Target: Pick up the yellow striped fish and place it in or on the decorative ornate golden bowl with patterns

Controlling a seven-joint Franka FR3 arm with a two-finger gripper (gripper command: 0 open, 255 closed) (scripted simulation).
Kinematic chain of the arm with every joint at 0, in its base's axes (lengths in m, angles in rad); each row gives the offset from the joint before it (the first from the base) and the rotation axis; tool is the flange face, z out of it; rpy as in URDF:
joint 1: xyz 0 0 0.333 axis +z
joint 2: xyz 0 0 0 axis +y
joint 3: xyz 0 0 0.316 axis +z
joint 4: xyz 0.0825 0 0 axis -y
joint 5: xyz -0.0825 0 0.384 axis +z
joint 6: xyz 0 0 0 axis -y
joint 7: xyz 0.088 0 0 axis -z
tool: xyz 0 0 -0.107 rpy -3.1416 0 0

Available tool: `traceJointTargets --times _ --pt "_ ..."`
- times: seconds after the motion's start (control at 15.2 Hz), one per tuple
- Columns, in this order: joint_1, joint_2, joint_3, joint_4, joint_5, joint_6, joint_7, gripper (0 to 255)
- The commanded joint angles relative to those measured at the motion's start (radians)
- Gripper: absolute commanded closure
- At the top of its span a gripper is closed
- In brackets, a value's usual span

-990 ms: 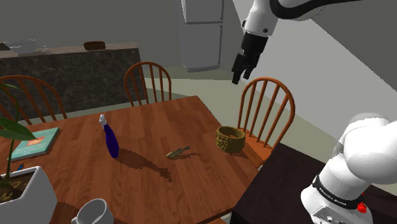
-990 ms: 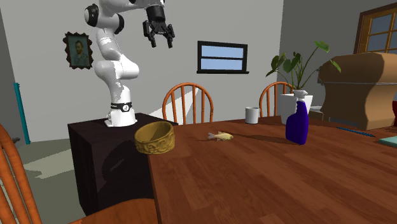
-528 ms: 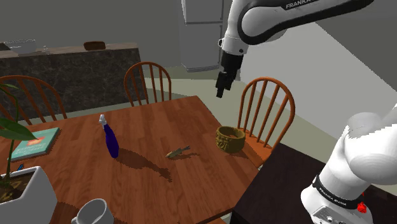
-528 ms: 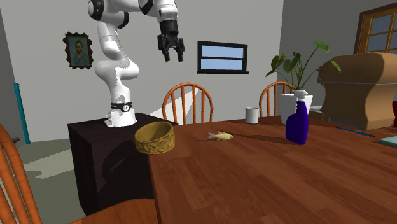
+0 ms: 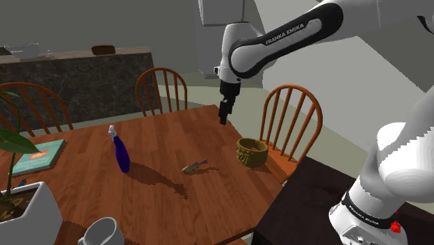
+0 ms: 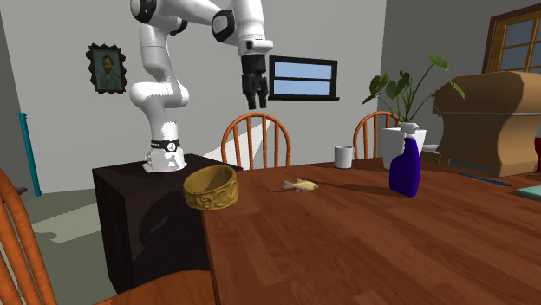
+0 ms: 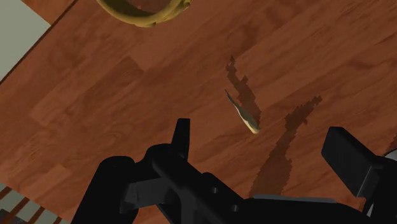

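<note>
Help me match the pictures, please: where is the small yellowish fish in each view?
Shoulder view: fish mid-picture on the table, left of the golden bowl.
Second exterior view: fish just right of centre, right of the bowl.
Wrist view: fish on the table, apart from the bowl.
Shared landmark: the golden bowl.

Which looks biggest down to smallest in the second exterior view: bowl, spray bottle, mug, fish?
1. golden bowl, nearest the camera.
2. blue spray bottle.
3. white mug and fish: both small, too alike to rank.
</note>
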Motion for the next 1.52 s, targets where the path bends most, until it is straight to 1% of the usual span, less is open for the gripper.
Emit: traceJointTargets --times 0.0,0.59,1.19,1.45 --pt "0.010 0.076 0.008 0.034 -0.008 0.031 -0.032 0" --pt "0.051 0.399 0.045 0.214 -0.076 0.124 -0.143 0" --pt "0.111 0.721 0.067 0.453 -0.172 0.156 -0.232 0" --pt "0.116 0.762 0.065 0.464 -0.179 0.183 -0.234 0"
